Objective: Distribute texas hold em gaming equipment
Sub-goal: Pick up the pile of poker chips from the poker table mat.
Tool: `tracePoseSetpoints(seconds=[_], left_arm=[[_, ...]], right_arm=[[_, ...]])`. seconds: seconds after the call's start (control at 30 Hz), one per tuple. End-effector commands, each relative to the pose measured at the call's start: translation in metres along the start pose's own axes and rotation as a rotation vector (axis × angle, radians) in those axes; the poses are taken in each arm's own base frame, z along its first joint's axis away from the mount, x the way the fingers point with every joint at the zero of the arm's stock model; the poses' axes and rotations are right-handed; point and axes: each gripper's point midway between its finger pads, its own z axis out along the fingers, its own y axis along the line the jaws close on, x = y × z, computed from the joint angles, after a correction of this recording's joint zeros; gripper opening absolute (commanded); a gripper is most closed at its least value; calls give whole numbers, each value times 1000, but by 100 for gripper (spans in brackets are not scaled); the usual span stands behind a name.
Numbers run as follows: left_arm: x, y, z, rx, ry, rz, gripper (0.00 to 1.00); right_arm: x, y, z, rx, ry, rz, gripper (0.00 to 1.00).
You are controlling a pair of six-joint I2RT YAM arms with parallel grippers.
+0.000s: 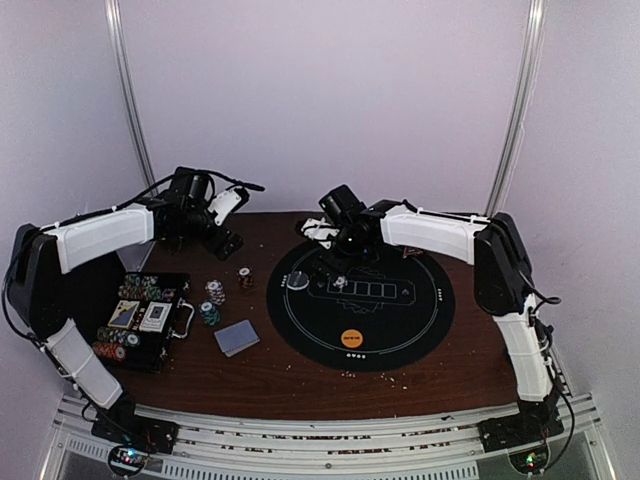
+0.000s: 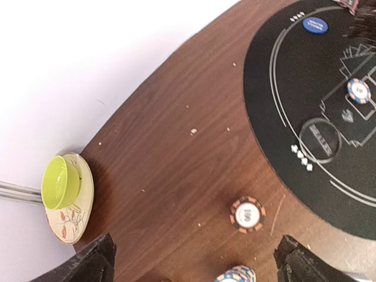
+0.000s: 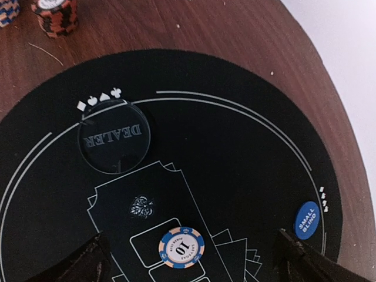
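1. Black felt covers the round poker mat (image 1: 410, 325), which lies on the right half of the brown wooden table (image 1: 280, 370).
2. On the mat we see a clear "DEALER" button (image 3: 114, 138), a blue "SMALL BLIND" button (image 3: 307, 220) near the rim, an orange button (image 1: 351, 338) at the near edge, and a single blue-and-white chip (image 3: 181, 247) marked 10 on the printed card boxes.
3. The right gripper (image 3: 194, 235) hangs over that chip with its jaws spread wide. It grips nothing, and the chip lies between the fingers, apart from both.
4. The left gripper (image 2: 197, 241) is also spread wide and empty, over bare wood left of the mat. A black-and-orange chip stack (image 2: 247, 213) stands just ahead of it.
5. Nearer us on the wood stand a pale chip stack (image 1: 215, 291) and a teal chip stack (image 1: 209, 313), with the grey-blue-backed card deck (image 1: 237, 338) just beside them.
6. The black chip case (image 1: 140, 320) lies open at the left edge, with chips inside.
7. A lime-green cup (image 2: 59, 182) sits on a patterned saucer (image 2: 73, 220) at the table's far edge.
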Motion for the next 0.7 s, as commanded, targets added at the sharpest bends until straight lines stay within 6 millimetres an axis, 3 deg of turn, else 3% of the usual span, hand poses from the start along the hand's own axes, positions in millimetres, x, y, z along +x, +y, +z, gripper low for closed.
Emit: tracePoseSetpoints(seconds=[0.0, 0.2, 0.4, 0.67], left_arm=[[-7, 18, -22, -88, -94, 15, 98], [6, 12, -38, -96, -134, -1, 98], [-2, 14, -55, -104, -176, -11, 98], [2, 15, -52, -120, -173, -21, 98]], right_arm=[[15, 0, 21, -10, 73, 103, 95], [31, -3, 36, -15, 112, 153, 93], [45, -3, 37, -44, 155, 163, 87], [66, 10, 32, -93, 178, 152, 83]])
